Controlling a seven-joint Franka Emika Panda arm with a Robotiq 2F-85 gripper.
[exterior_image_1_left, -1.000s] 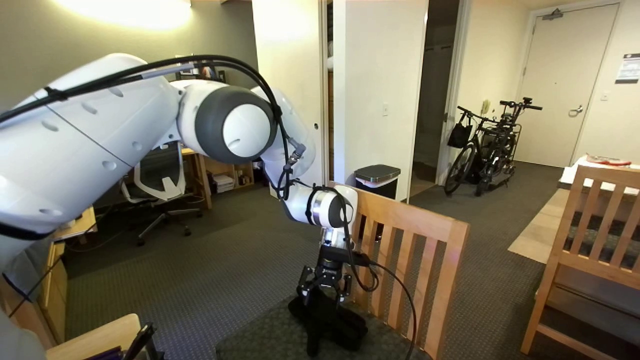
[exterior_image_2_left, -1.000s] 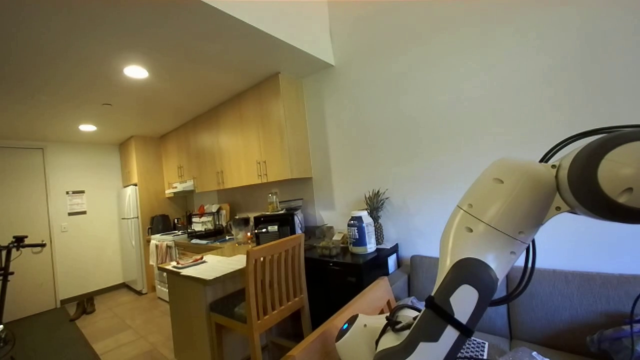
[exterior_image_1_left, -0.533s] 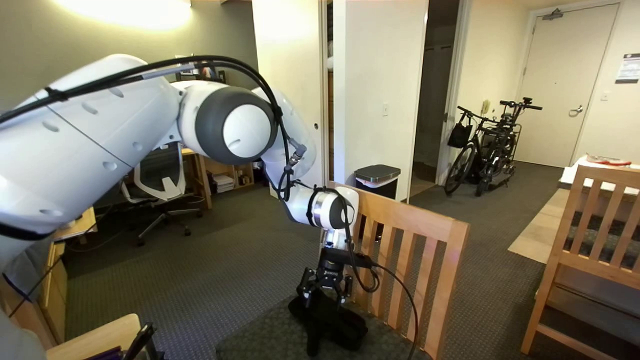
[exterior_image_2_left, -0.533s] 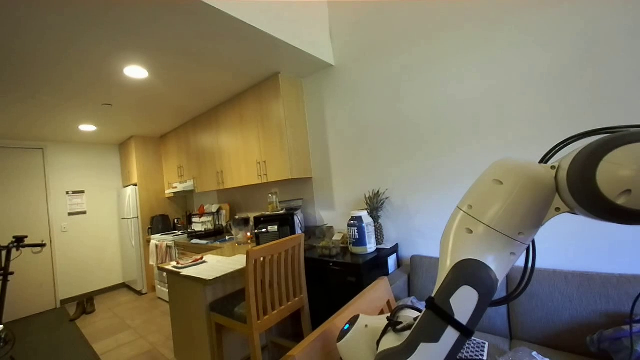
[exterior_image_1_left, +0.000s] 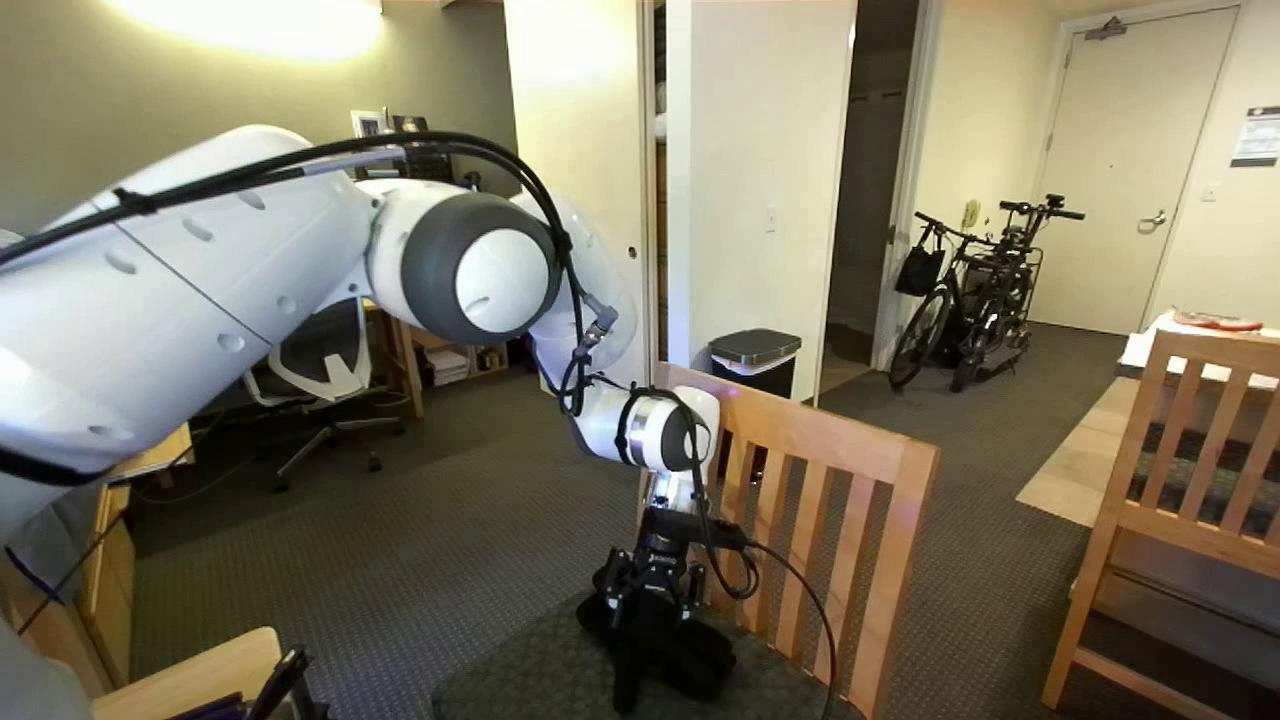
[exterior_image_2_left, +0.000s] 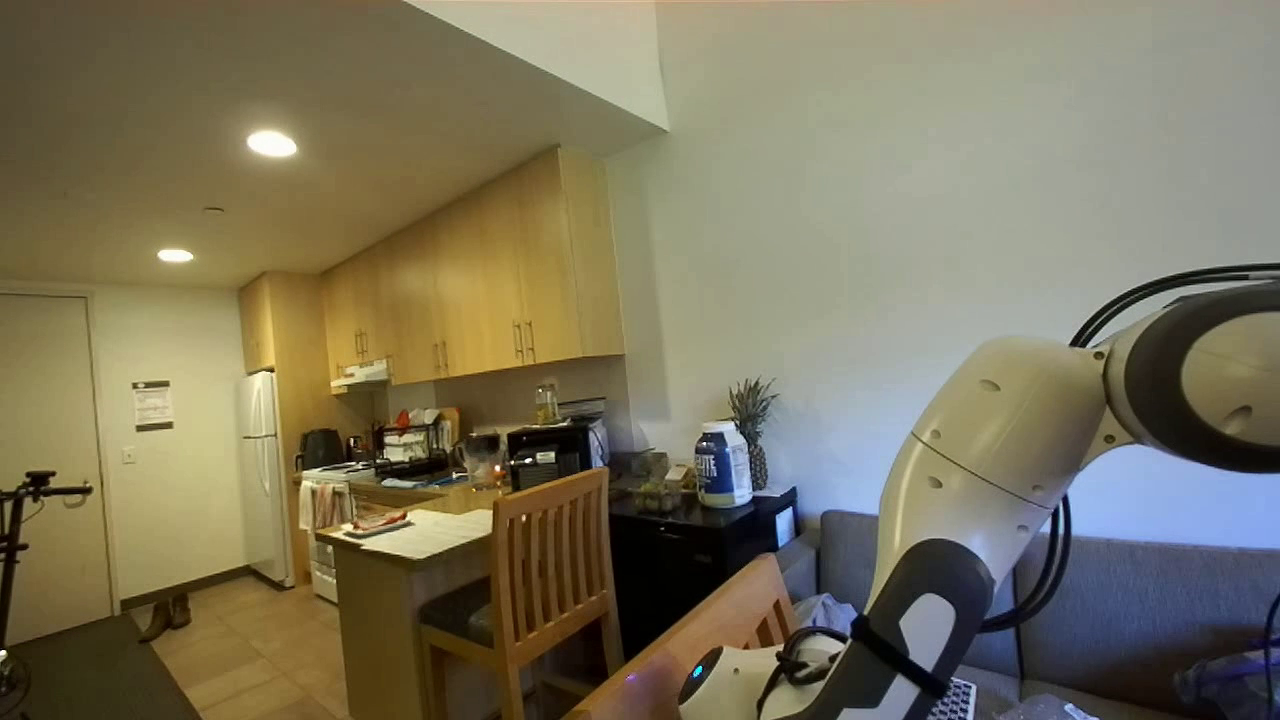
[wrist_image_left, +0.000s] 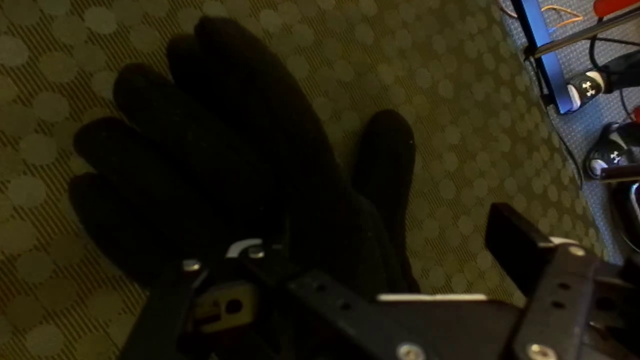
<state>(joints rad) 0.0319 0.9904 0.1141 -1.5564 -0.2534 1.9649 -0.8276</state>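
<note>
A black knitted glove (wrist_image_left: 240, 145) lies on the patterned chair seat (wrist_image_left: 450, 170), its fingers spread towards the upper left in the wrist view. Its thumb (wrist_image_left: 386, 150) sticks out to the right; a second glove may lie underneath, but the dark cloth hides this. My gripper (exterior_image_1_left: 650, 612) points down just above the same black cloth (exterior_image_1_left: 665, 665) in an exterior view. The jaws stand wide apart. In the wrist view the right finger (wrist_image_left: 517, 245) is over bare seat, while the left one merges with the dark glove, so whether it touches cannot be told.
The slatted wooden chair back (exterior_image_1_left: 815, 440) rises close beside the gripper and wrist. A loose cable (exterior_image_1_left: 815, 590) hangs from the gripper past the slats. Beyond the seat edge are a blue bar (wrist_image_left: 542, 60) and a person's shoe (wrist_image_left: 585, 89). Light wooden furniture (exterior_image_1_left: 200, 670) stands at lower left.
The arm has come down a little over the last half second, bringing the gripper lower and nearer the glove. The glove has not visibly moved, and the jaws stay wide.
</note>
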